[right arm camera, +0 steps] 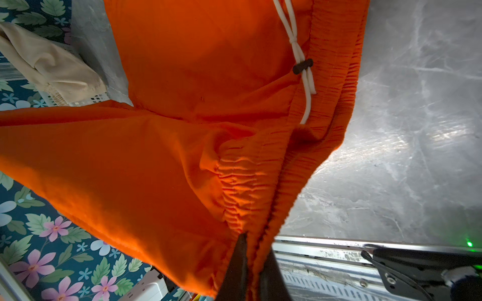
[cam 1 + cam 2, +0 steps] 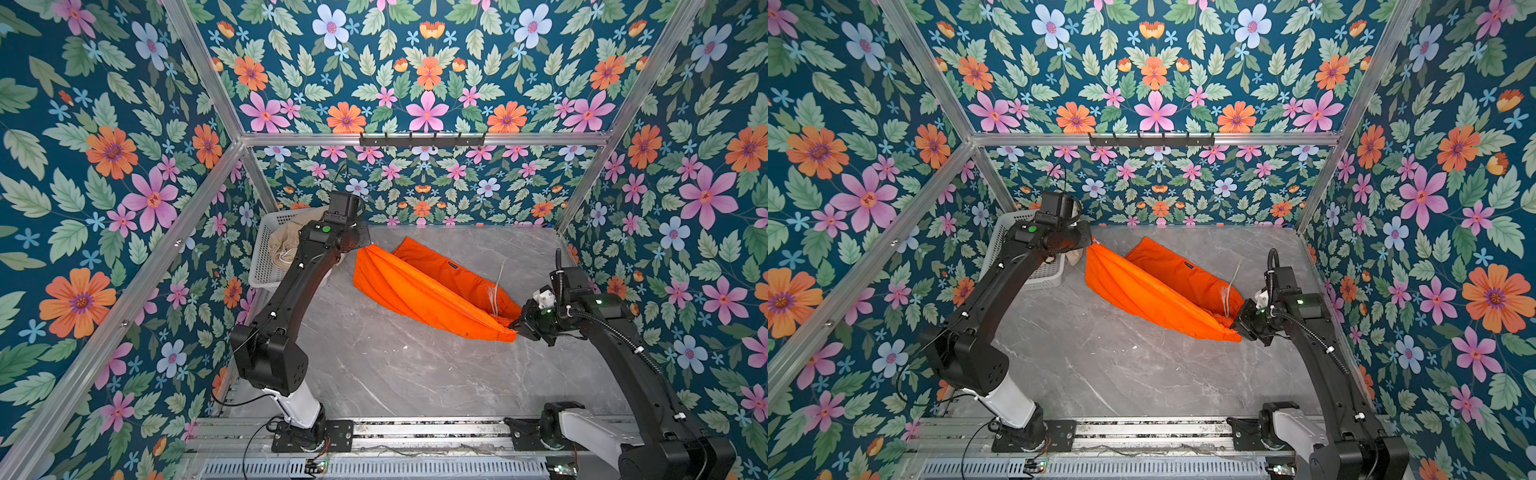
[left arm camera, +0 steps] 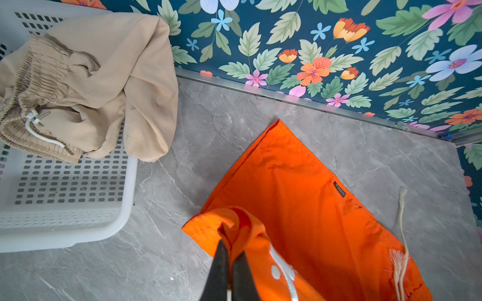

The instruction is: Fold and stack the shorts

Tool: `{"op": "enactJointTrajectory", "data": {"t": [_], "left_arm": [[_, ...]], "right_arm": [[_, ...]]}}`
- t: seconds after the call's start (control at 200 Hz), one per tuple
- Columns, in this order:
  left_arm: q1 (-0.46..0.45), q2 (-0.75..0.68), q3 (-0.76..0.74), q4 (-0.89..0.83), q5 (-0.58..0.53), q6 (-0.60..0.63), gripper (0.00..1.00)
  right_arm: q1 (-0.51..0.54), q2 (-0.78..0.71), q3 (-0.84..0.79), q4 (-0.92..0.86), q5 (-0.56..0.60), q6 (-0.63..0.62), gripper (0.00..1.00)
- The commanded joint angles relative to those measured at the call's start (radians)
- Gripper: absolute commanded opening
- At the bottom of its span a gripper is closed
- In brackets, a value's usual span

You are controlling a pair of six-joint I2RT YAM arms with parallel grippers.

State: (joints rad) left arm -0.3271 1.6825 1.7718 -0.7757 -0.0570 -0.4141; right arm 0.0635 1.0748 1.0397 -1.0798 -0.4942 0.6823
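Nearest, the right jaws are pinched shut on the gathered waistband [image 1: 250, 182] of the orange shorts [image 2: 419, 286]. Farther off, the left jaws are closed on a hem corner [image 3: 206, 226], so one long edge hangs lifted between them while the other half lies flat on the counter [image 2: 395, 374]. This looks like the lengthwise fold. To do it well, I judge that both ends should travel together toward the far edge, level and taut enough to take out the sag. They should come down so edge meets edge before either lets go. The loose white drawstring [image 1: 300, 57] is better trapped inside the fold than trailing. The fabric is thin and bright, creased into long folds along the lifted part, with a small dark label [image 3: 339, 189] on the flat half. Farthest, the beige shorts [image 3: 104, 78] lie crumpled over the basket [image 3: 78, 208], untouched.
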Motion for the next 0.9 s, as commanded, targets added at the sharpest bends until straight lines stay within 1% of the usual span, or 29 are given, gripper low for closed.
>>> {"op": "enactJointTrajectory", "data": {"t": [0.0, 0.245, 0.61, 0.735, 0.895], "left_arm": [[0.005, 0.014, 0.015, 0.008, -0.058, 0.006, 0.0], [0.005, 0.088, 0.048, 0.016, -0.067, 0.032, 0.0], [0.005, 0.255, 0.171, 0.039, -0.034, 0.038, 0.0], [0.003, 0.308, 0.209, 0.044, -0.02, 0.037, 0.0], [-0.002, 0.37, 0.247, 0.068, 0.001, 0.023, 0.0]], "right_arm": [[-0.001, 0.005, -0.008, -0.054, 0.005, -0.001, 0.02], [-0.039, 0.029, -0.028, -0.032, -0.022, -0.007, 0.02], [-0.141, 0.082, -0.116, 0.035, -0.154, -0.021, 0.03], [-0.184, 0.098, -0.141, 0.051, -0.18, -0.026, 0.03], [-0.224, 0.133, -0.174, 0.116, -0.237, -0.023, 0.03]]}}
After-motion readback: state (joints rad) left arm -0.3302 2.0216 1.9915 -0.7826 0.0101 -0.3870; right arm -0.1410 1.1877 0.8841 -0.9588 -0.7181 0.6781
